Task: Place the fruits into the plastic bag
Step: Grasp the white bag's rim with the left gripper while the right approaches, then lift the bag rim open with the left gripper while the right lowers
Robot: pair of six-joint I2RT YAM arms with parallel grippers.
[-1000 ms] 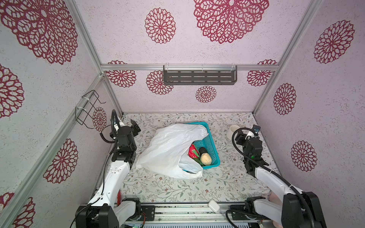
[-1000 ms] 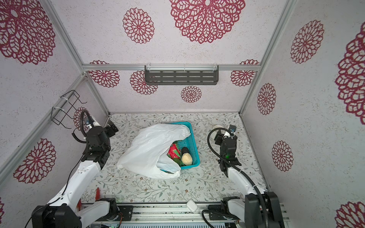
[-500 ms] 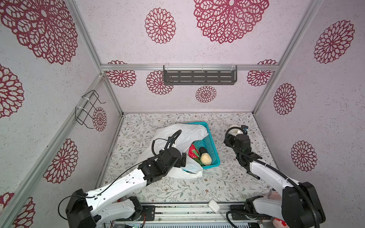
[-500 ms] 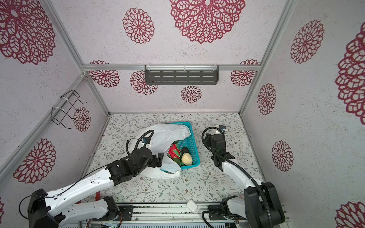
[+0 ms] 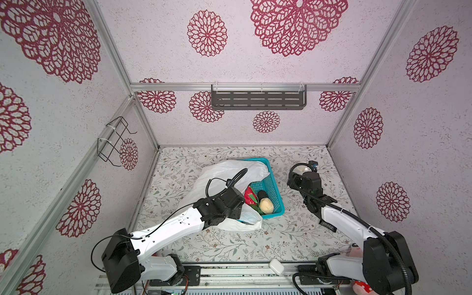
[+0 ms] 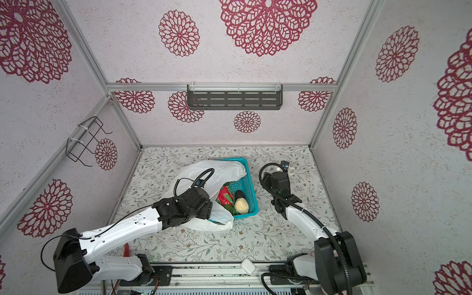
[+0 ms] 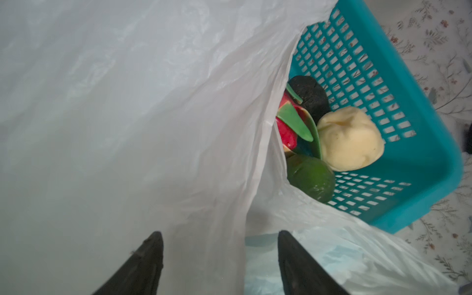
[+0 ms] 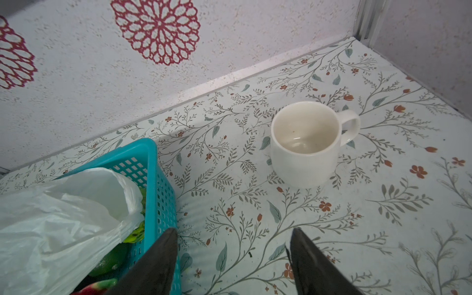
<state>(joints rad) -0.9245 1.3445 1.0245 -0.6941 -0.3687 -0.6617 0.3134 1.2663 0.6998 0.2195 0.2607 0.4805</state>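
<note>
The plastic bag lies crumpled, draped over the left half of the teal basket. In the basket lie the fruits: a red one with green leaves, a pale yellow knobbly one, a green one and a dark one. My left gripper is open at the bag's mouth, with a fold of the bag standing between its jaws. My right gripper is open over bare table beside the basket.
A white mug stands behind the right arm near the back right corner. A grey shelf hangs on the back wall and a wire rack on the left wall. A small white object lies on the front rail.
My left arm swung from the left wall across to the bag's mouth, and its jaws have narrowed. My right arm moved in towards the basket.
</note>
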